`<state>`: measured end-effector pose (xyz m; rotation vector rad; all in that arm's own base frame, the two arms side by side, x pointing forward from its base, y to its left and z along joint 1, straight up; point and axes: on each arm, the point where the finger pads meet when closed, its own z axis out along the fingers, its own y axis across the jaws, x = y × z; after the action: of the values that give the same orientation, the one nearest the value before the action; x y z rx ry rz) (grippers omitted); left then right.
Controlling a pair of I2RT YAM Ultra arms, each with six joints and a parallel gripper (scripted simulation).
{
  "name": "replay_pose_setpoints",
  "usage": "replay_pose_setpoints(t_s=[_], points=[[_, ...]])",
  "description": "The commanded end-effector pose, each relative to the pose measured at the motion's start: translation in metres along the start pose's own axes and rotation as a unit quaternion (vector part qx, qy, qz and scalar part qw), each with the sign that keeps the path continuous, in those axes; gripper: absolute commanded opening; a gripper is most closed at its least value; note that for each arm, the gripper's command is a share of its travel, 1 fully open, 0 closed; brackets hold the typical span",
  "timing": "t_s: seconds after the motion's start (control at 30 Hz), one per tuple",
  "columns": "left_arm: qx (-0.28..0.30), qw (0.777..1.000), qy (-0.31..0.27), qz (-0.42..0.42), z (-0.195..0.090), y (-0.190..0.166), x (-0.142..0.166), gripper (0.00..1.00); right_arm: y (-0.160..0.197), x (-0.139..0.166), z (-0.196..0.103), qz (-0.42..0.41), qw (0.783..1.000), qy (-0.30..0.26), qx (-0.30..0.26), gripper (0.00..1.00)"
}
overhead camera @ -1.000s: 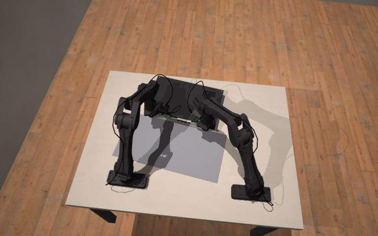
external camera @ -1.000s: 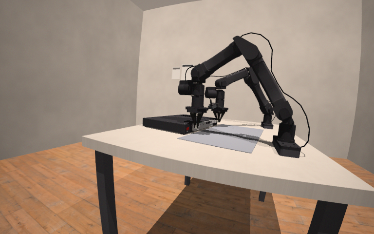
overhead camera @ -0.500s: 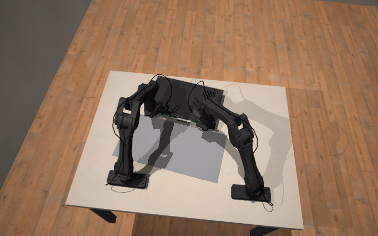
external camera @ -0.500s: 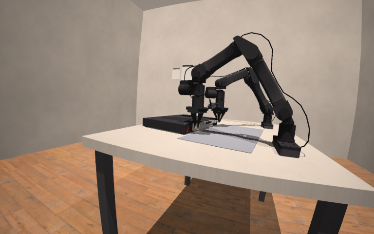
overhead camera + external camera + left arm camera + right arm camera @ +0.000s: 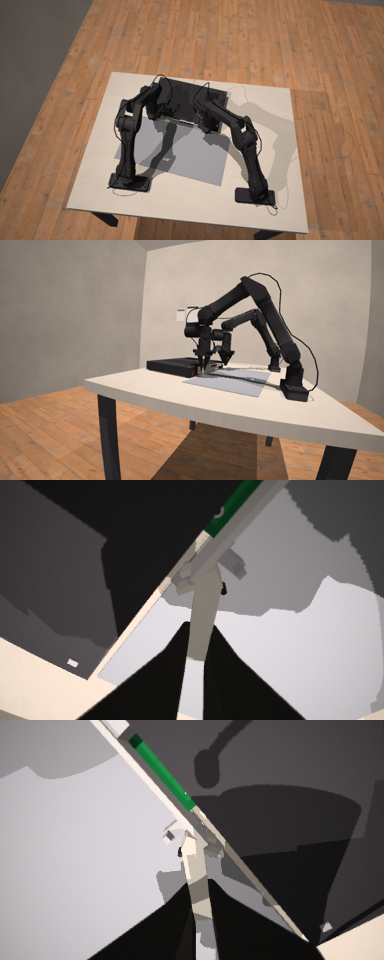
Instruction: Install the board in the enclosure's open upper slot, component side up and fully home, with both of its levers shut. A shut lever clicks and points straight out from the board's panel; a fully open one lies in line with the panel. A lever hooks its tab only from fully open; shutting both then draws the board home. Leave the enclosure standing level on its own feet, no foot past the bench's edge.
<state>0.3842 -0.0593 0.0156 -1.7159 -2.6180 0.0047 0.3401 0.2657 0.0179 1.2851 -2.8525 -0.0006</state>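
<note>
The enclosure lies flat at the far edge of the desk, about at the middle of that edge, set slightly askew to it. Its slotted side faces the near edge. A red switch shows at the left end of that side.

The board is at the enclosure's slotted side. A green strip of it is exposed between the enclosure and the board's panel; it is therefore not fully home.

The left gripper points down at the panel's left end. Its fingers are narrow, with the left lever between them. The right gripper is likewise narrow at the panel's right end, the right lever between its fingers. Each lever stands at a slant to the panel, neither in line with it nor straight out. Whether either lever hooks its tab cannot be determined.

A grey mat lies on the desk in front of the enclosure, towards the near edge. The left arm's base is by the near left corner; the right arm's base is by the near right corner. The enclosure's feet are not discernible.
</note>
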Motion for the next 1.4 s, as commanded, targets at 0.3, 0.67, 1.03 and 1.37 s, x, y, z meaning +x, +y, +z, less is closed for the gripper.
replay_pose_setpoints(t_s=[0.3, 0.67, 1.03, 1.37], points=[[-0.021, 0.999, -0.013, -0.037, -0.008, 0.003, -0.004, 0.04, -0.004, -0.008, -0.010, 0.043, 0.999, -0.027, 0.016, 0.04], [-0.021, 0.994, -0.015, -0.102, -0.008, 0.000, -0.006, 0.04, 0.002, -0.012, -0.013, 0.106, 0.994, -0.034, 0.011, 0.04], [-0.019, 0.986, -0.017, -0.166, -0.008, -0.005, -0.008, 0.04, 0.007, -0.014, -0.012, 0.169, 0.985, -0.030, 0.008, 0.04], [-0.019, 0.986, -0.017, -0.167, -0.008, -0.004, -0.007, 0.04, 0.006, -0.014, -0.012, 0.171, 0.985, -0.030, 0.008, 0.04]])
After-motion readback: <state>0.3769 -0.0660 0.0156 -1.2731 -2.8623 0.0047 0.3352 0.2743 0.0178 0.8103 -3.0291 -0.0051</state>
